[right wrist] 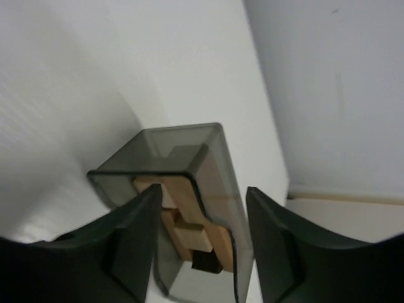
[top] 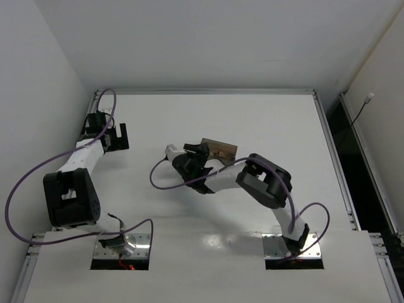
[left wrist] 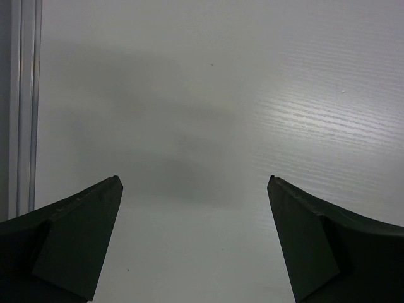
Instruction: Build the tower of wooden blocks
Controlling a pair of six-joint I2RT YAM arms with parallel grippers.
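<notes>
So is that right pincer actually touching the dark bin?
Cannot tell. In the right wrist view the right pincer straddles the bin, each finger right at a wall, but neither contact nor gap shows plainly.

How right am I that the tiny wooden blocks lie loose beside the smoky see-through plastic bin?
No: the tiny tan and dark brown wooden blocks lie inside the smoky see-through plastic bin, not loose beside it, as the right wrist view shows.

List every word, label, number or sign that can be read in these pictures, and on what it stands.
None: no text can be read in any view. The smoky bin, the wood blocks inside it, the table, the left arm and the right arm show no word, label, number or sign.
</notes>
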